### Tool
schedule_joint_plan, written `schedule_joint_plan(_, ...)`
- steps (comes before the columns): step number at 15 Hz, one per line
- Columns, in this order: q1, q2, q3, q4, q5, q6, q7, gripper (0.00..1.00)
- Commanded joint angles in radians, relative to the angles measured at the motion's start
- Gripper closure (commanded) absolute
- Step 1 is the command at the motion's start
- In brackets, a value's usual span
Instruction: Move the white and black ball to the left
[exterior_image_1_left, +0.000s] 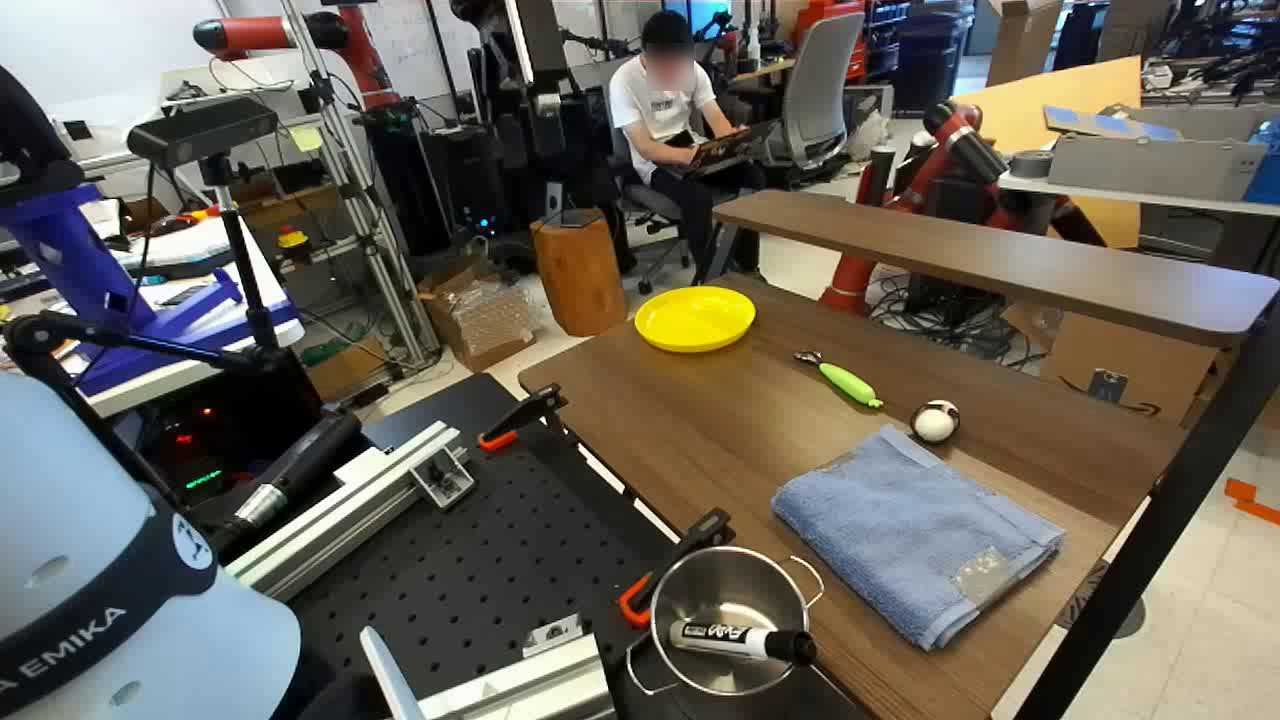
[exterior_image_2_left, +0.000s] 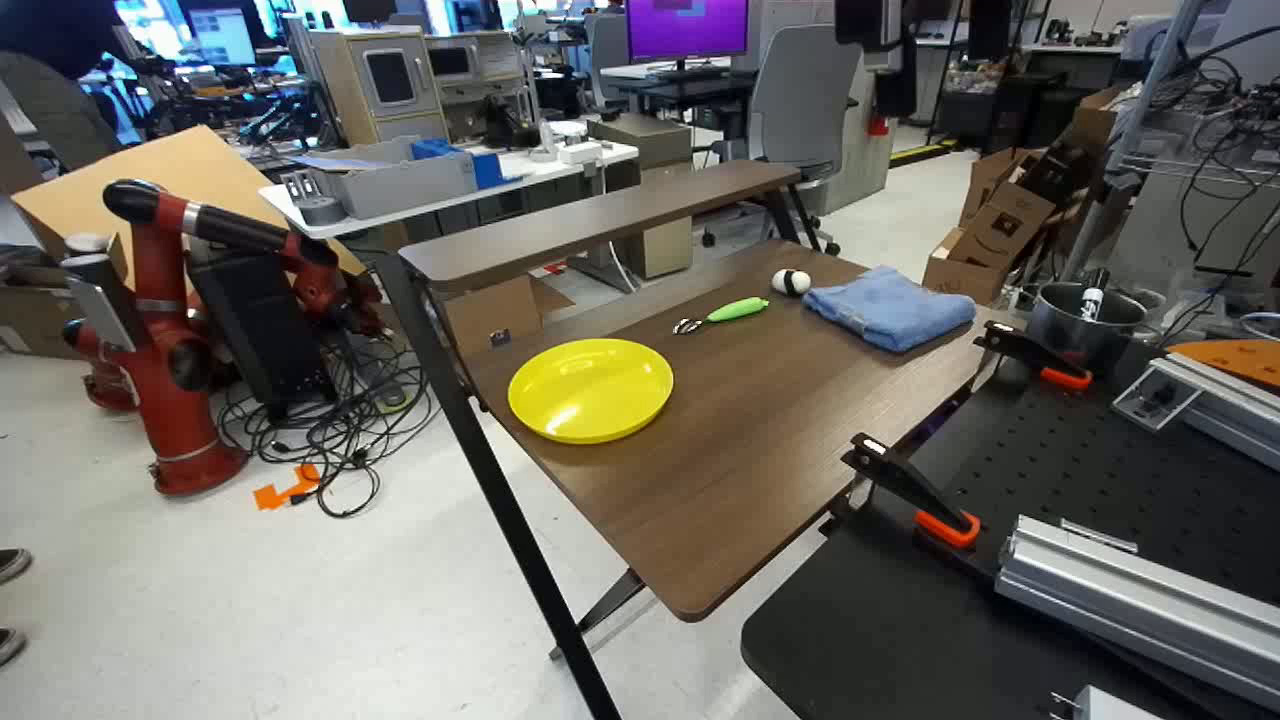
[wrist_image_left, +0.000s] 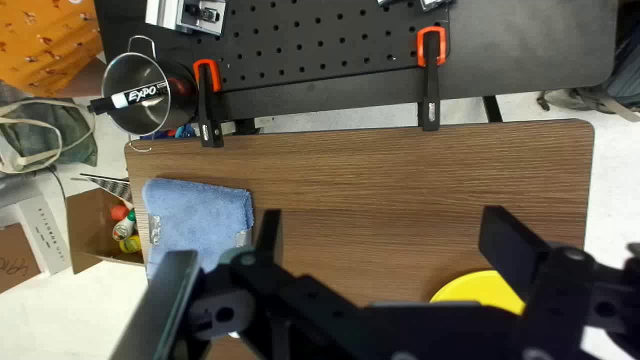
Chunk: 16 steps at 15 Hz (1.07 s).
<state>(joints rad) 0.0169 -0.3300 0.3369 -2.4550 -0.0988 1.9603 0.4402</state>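
The white and black ball (exterior_image_1_left: 936, 422) rests on the brown table beside the far corner of the folded blue towel. It also shows in an exterior view (exterior_image_2_left: 791, 282), white with a dark band. In the wrist view the ball is hidden, apart from a small white sliver behind the gripper's linkage that may be it. My gripper (wrist_image_left: 382, 215) is open and empty in the wrist view, its black fingers wide apart above the table. Nothing is between the fingers but bare wood and part of the yellow dish below. The gripper is in view near the top of both exterior views.
A blue towel (exterior_image_1_left: 915, 535), a green-handled tool (exterior_image_1_left: 848, 383) and a yellow dish (exterior_image_2_left: 590, 390) lie on the brown table (exterior_image_2_left: 720, 480). A metal pot (exterior_image_1_left: 730, 575) holding a marker (exterior_image_1_left: 735, 640) stands near two clamps. A raised shelf (exterior_image_1_left: 980, 255) runs along the table's far edge.
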Motion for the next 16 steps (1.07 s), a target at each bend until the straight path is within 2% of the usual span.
schedule_joint_plan(1, 0.036, 0.004, -0.035, 0.001, -0.012, -0.002, 0.01, 0.0)
schedule_joint_plan(4, 0.03, 0.019, -0.035, 0.014, -0.024, -0.016, 0.016, 0.0)
schedule_joint_plan(10, 0.003, 0.111, -0.091, 0.056, -0.097, 0.062, -0.004, 0.0)
schedule_joint_plan(16, -0.032, 0.248, -0.197, 0.073, -0.254, 0.327, -0.033, 0.0)
